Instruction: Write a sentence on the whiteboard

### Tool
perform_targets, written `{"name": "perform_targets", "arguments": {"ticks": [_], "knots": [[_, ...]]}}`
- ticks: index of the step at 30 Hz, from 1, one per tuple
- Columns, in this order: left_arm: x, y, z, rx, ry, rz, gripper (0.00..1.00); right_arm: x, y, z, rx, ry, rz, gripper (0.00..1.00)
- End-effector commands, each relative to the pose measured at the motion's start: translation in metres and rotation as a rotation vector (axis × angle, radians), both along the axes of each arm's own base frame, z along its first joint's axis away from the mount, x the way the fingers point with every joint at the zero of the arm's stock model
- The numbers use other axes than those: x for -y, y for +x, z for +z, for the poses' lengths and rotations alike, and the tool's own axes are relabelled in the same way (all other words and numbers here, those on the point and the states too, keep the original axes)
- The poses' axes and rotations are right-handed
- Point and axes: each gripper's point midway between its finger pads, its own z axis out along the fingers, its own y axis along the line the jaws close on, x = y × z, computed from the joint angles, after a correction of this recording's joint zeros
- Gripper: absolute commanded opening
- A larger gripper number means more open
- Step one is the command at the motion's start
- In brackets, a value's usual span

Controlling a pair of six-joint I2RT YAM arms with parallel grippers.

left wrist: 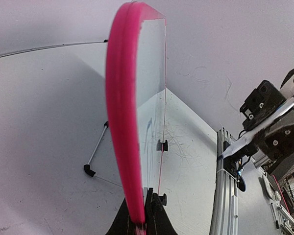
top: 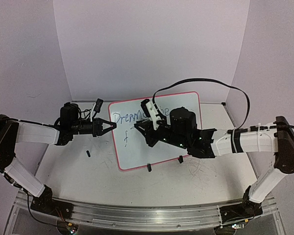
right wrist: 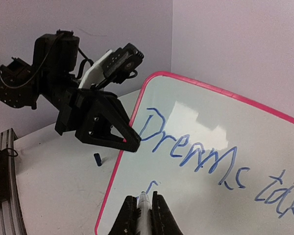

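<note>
The whiteboard (top: 137,152), pink-rimmed, lies tilted on the table with blue writing (right wrist: 193,147) along its top. My left gripper (top: 110,126) is shut on the pink rim (left wrist: 127,122) at the board's left edge; its fingers (right wrist: 130,142) show in the right wrist view. My right gripper (right wrist: 143,200) is shut on a marker (right wrist: 143,213). The marker's tip rests on the board beside a short blue stroke (right wrist: 152,184) under the first line. In the top view the right gripper (top: 138,129) hangs over the board's middle and hides the middle of the writing.
Two black clip feet (top: 149,168) (top: 180,159) sit on the board's near edge. A small black piece (top: 88,154) lies on the table left of the board. A thin metal rod with a black tip (left wrist: 89,170) shows behind the board. A black cable (top: 210,83) arcs over the right arm.
</note>
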Motion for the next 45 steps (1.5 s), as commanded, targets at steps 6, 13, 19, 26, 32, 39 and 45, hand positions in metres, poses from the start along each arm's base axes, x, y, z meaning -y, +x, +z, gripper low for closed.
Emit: {"name": "perform_targets", "arguments": {"ticks": [6,13,19,26,32,39,45], "knots": [[-0.003,0.01,0.003,0.077,0.048,0.059,0.0,-0.022,-0.002,-0.011,0.006,-0.052,0.046,0.0],[-0.002,0.011,0.004,0.077,0.047,0.061,0.0,-0.012,0.001,-0.01,0.012,-0.049,0.002,0.0],[-0.003,0.011,0.004,0.074,0.049,0.072,0.0,-0.015,0.002,-0.01,0.01,-0.047,0.002,0.0],[-0.003,0.013,0.002,0.072,0.053,0.076,0.0,-0.015,0.003,-0.01,0.015,-0.047,0.003,0.0],[-0.003,0.014,0.001,0.069,0.055,0.076,0.0,-0.011,0.009,-0.007,0.03,-0.043,-0.038,0.0],[-0.003,0.014,0.001,0.069,0.054,0.075,0.0,-0.009,0.012,-0.005,0.037,-0.038,-0.061,0.0],[-0.002,0.013,0.0,0.067,0.054,0.07,0.0,-0.005,0.014,0.001,0.056,-0.03,-0.081,0.0]]}}
